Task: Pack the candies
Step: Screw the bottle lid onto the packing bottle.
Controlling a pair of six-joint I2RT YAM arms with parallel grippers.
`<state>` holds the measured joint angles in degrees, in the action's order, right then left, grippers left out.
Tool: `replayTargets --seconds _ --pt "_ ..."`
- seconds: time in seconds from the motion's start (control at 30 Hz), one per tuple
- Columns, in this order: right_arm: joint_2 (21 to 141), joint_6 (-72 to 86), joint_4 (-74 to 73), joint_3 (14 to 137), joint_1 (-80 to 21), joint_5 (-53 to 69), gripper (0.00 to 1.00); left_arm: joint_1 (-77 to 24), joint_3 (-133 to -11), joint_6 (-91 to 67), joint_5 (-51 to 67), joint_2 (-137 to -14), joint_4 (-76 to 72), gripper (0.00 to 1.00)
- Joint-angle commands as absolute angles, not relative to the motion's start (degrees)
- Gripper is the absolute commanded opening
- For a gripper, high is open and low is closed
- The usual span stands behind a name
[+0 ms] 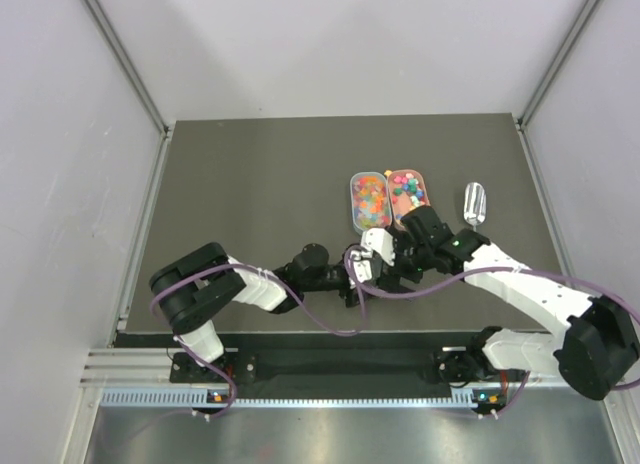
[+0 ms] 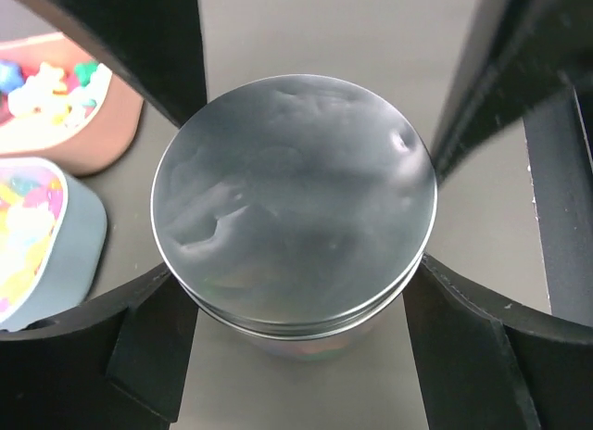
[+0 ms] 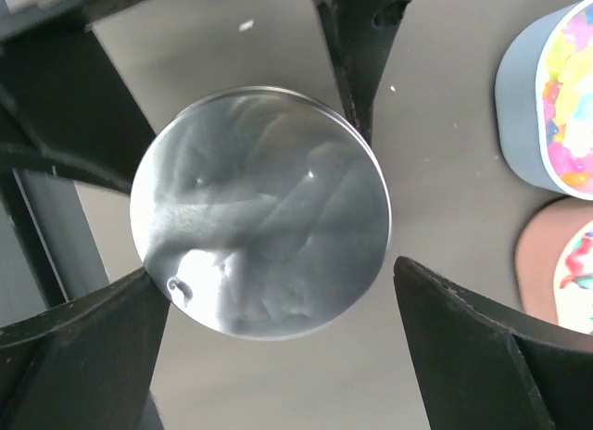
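Where the candies [image 1: 371, 200] lie, right of the middle of the tabletop [image 1: 250, 184] and about halfway between its near and far edges, we see them filling two small trays set close side by side. The grey tray [image 3: 517, 106] is on the left and the pink tray [image 2: 107, 133] on the right.

Toward the near edge from the trays stands the lidded cup [image 2: 295, 198]. It is upright with its lid seated, and only a narrow strip of tabletop separates it from the grey tray's wall. We cannot tell what lies under the lid.

The left hand [image 2: 295, 274] grasps this cup, its two fingers pressed against opposite sides just below the lid's rim. The right hand [image 3: 280, 274] is released and spread wide around the same cup from the other side. One of its fingers meets the lid's edge in our view, while the other stands off with a plain gap. The four fingers ring the cup and leave little room around it.

A silver scoop [image 1: 474, 203] lies between the pink tray and the right edge, apart from both.

Both arms stretch along the near edge toward the cup, the left from the near left corner and the right from the near right corner. The widest open room runs along the far edge and over the far left part of the tabletop.
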<state>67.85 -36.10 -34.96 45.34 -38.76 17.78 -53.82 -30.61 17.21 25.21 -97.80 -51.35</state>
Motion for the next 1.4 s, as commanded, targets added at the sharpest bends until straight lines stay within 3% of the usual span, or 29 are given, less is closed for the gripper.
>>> replayTargets --seconds 0.0,0.13,0.43,0.73,1.07,1.37 --pt "64.7 -52.9 -38.0 45.3 -37.0 18.4 1.00 -53.3 -30.5 15.2 25.1 -99.2 -46.2 0.00" --pt "64.6 -63.3 -45.3 47.9 -32.5 26.0 1.00 -53.3 -30.5 15.1 25.3 -99.3 -46.2 0.00" --pt "69.3 -69.5 -52.1 51.9 -29.4 28.0 1.00 -53.3 -30.5 15.4 25.6 -99.3 -46.0 0.00" --pt "78.6 -87.5 -63.5 65.0 -20.3 34.6 1.00 -53.3 -29.8 15.1 25.9 -99.2 -46.1 0.00" --pt "87.6 -103.4 -76.8 74.9 -22.1 39.9 1.00 -53.3 -30.1 15.2 25.8 -99.8 -45.9 0.00" --pt "90.5 -107.3 -77.7 76.0 -26.4 39.0 1.00 -53.3 -30.9 14.9 25.5 -100.7 -46.2 0.00"
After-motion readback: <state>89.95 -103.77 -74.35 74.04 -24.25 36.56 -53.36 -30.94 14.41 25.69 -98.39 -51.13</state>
